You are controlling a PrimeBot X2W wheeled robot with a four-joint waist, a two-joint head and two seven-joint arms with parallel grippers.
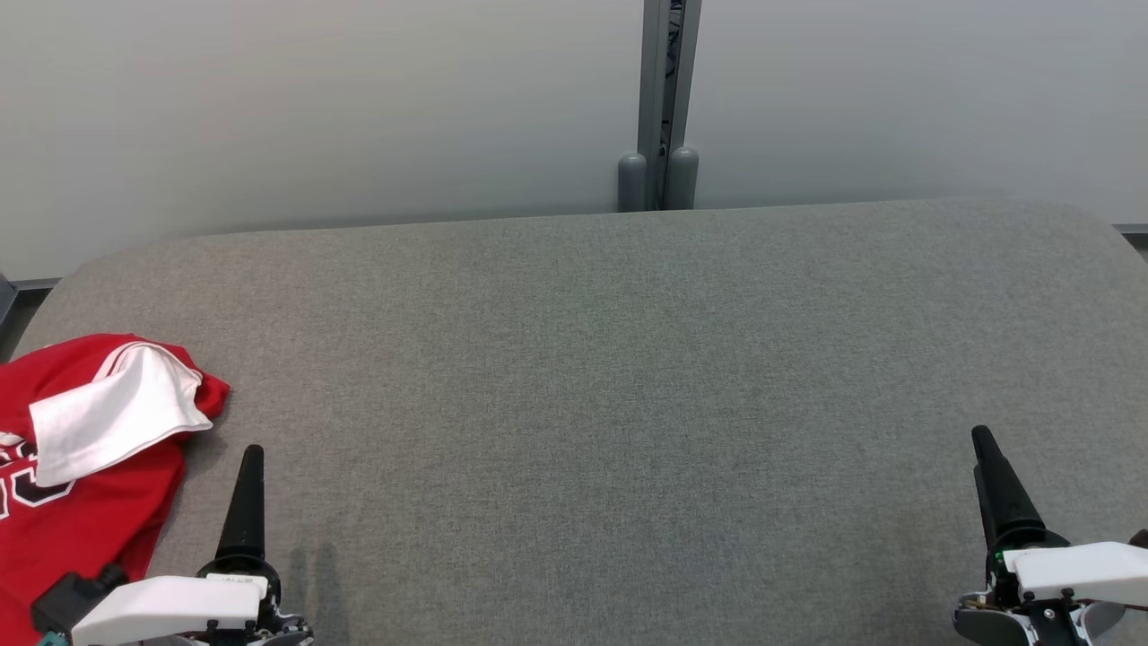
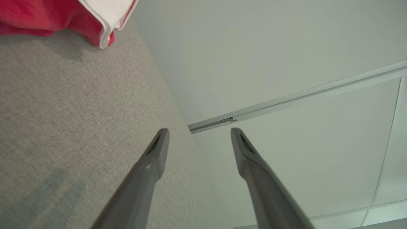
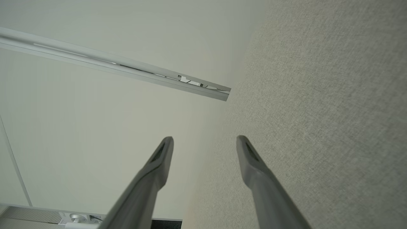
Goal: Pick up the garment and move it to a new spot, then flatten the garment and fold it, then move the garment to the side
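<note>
Left gripper and right gripper gape wide, both empty; garment lies crumpled just beside the left one, so a hasty pinch could catch only 1 layer

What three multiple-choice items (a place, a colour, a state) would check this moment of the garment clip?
1. Where on the table does the garment lie?
A. centre
B. near left edge
C. far right corner

2. Its main colour?
A. blue
B. red
C. green

3. The left gripper and right gripper are:
A. both open, empty
B. both shut
C. left shut on cloth

Answers:
1 B, the head view shows it at the lower left.
2 B, it is red cloth with a white part.
3 A, each wrist view shows jaws apart with nothing between.
</note>
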